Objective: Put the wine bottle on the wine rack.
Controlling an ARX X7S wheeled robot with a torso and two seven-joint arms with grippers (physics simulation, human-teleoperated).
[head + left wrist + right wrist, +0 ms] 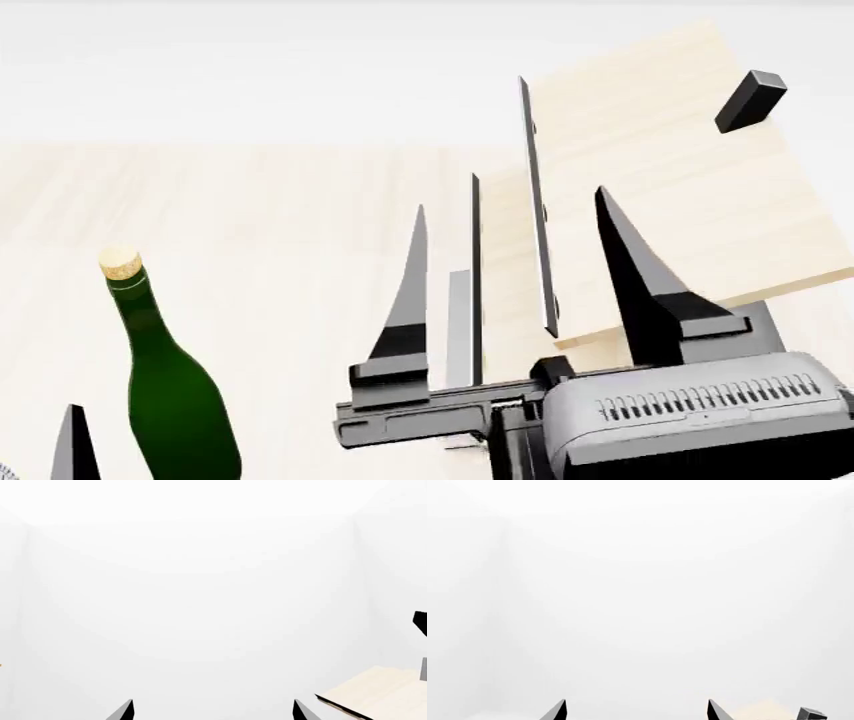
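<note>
two end effectors in play, neither holding anything. right end effector (514, 255) sits raised in the middle of the head view, its dark fingers (638, 275) spread wide apart, with the wine rack (667, 170) showing between and behind them. left end effector (212, 707) shows only fingertips in its wrist view, spread apart with blank white beyond; in the head view just one dark tip at the lower left edge.

wine bottle (167, 385) stands upright on the pale wood tabletop (240, 220), low and left in the head view, cork (120, 264) on top, just beside the left fingertip and apart from it. label not visible here. rack is well to the bottle's right, tilted light boards with thin dark edges and a small black peg (749, 101) near its upper corner.

judgement: step in hand is the grasp, not yet begun. right arm looks the one to use. best taken on the body below the shoulder, fingers square to the glass, closing slowly so the bottle does not tip.

room: open tabletop around the bottle on the side toward the rack. right arm sits across the path to the rack. the rack's thin metal edges and peg are the things to avoid striking with the glass.
</note>
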